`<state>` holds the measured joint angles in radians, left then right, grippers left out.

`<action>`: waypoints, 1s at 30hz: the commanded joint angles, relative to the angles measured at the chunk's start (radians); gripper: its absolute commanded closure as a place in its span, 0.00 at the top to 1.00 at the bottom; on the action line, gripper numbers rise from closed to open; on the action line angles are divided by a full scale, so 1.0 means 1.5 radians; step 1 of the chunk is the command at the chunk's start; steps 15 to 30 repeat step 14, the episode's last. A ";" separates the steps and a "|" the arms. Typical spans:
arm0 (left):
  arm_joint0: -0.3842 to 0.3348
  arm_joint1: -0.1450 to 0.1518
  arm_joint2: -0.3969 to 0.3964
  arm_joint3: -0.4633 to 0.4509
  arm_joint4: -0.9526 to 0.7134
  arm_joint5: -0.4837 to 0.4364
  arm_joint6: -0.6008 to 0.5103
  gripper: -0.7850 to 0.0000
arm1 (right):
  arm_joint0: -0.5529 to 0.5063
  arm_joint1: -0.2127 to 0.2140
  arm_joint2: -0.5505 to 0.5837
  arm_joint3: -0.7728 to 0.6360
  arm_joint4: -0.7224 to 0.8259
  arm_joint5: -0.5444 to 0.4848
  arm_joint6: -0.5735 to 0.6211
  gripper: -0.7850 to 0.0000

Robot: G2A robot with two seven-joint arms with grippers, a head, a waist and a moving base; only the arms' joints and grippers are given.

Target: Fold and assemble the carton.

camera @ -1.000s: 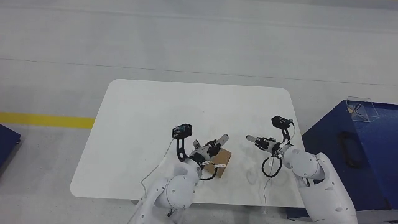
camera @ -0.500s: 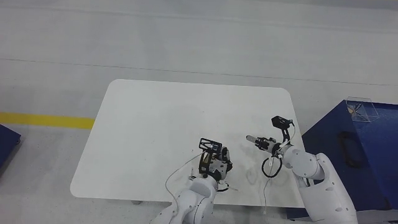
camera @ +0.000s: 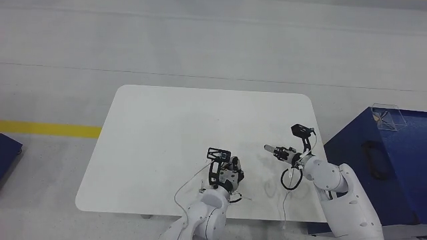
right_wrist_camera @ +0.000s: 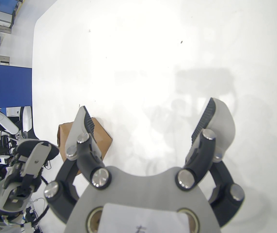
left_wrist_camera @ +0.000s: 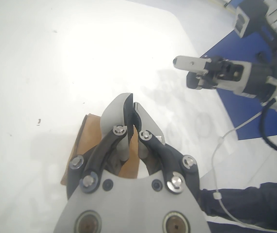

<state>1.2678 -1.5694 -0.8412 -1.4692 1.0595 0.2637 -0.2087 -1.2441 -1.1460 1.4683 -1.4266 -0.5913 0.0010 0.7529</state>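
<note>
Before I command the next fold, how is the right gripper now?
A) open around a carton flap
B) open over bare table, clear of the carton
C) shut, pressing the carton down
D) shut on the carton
B: the right gripper stands open over bare table, while the carton lies off to the side by the left gripper.

The carton (left_wrist_camera: 80, 144) lay on the table (camera: 153, 127), close to the edge nearest the robot. The left gripper (left_wrist_camera: 132, 101) sat directly over the carton; whether it touched the carton could not be told. To the carton's right, apart from it, the right gripper (right_wrist_camera: 148, 109) hung above the table. Farther right of the carton, beyond the table's edge, stood a cabinet (camera: 387, 167). Most of the table stretched behind the carton, away from the robot.
</note>
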 commanded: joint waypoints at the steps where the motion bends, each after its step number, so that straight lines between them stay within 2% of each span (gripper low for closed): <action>1: -0.005 0.001 0.000 0.015 0.014 0.003 -0.019 0.00 | 0.000 0.000 0.000 0.000 0.000 0.000 0.000 1.00; 4: -0.016 -0.002 0.005 0.039 0.032 0.025 -0.041 0.00 | 0.000 0.000 0.000 0.000 0.000 0.000 0.000 1.00; 10: -0.011 -0.008 0.001 0.025 -0.014 0.002 0.015 0.00 | 0.000 0.000 0.000 0.000 0.000 0.000 0.000 1.00; 14: -0.026 -0.009 0.008 0.063 0.024 0.023 -0.024 0.00 | 0.000 0.000 0.000 0.000 0.000 0.000 0.000 1.00; 30: -0.026 -0.009 0.008 0.063 0.024 0.023 -0.024 0.00 | 0.000 0.000 0.000 0.000 0.000 0.000 0.000 1.00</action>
